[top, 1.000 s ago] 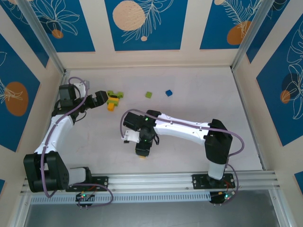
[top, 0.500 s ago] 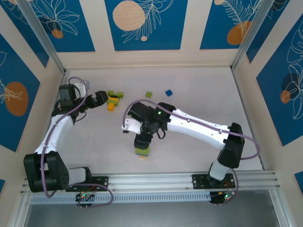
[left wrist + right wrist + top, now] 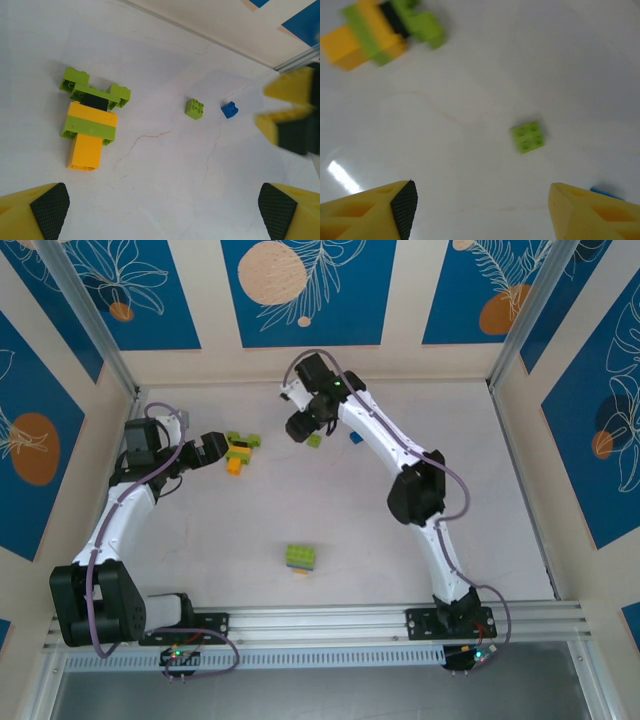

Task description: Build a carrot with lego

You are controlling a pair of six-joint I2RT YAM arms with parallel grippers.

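One lego [image 3: 527, 136] — right gripper [image 3: 481, 199] (spread) above.

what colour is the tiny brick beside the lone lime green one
Blue; the small studded brick shows best in the left wrist view.

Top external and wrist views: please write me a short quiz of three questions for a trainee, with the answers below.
1. True or false: the right gripper is closed on a brick.
2. Which colour is the loose brick lying beside the single lime green brick? A blue, B black, C orange.
3. Fill in: in the built piece, the layer between the two orange layers is ____.
Key: 1 false, it is open with nothing in it. 2 A, the blue brick. 3 lime green.
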